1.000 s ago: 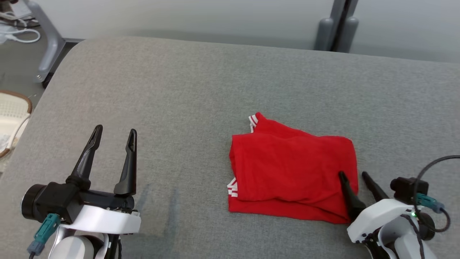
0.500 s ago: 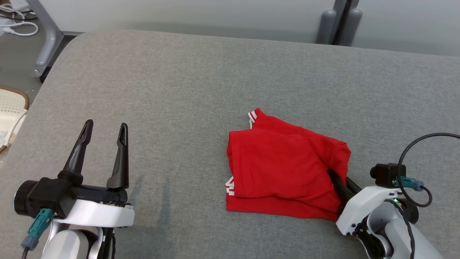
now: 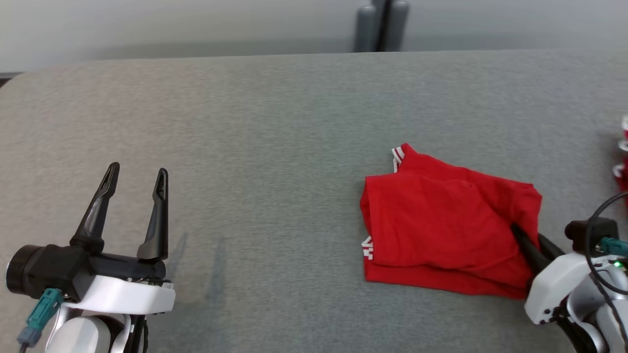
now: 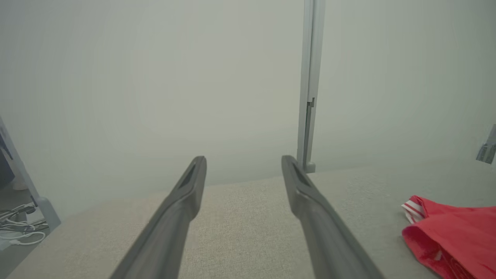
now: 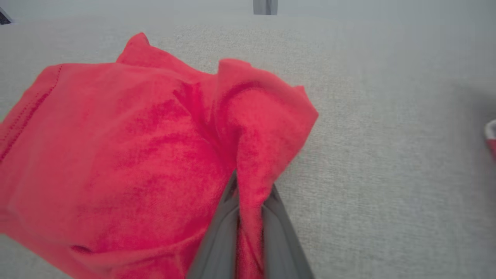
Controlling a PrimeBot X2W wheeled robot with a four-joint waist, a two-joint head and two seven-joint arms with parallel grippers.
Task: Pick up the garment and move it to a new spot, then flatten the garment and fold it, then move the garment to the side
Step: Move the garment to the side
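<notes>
The garment is a folded red piece with white-striped trim, lying on the grey padded table right of centre. My right gripper is shut on the garment's right edge, pinching a ridge of red cloth between its dark fingers. The garment bunches up around the grip in the right wrist view. My left gripper stands open over bare table at the lower left, nothing between its fingers. A red corner of the garment shows at the right of the left wrist view.
A grey post rises behind the table's far edge against a pale wall. A small red and white object sits at the table's right edge. Broad bare table lies between the two grippers.
My right gripper has shut on the garment's right edge, bunching the cloth there. The head camera has swung to the right, shifting the whole picture. My left gripper stays open.
</notes>
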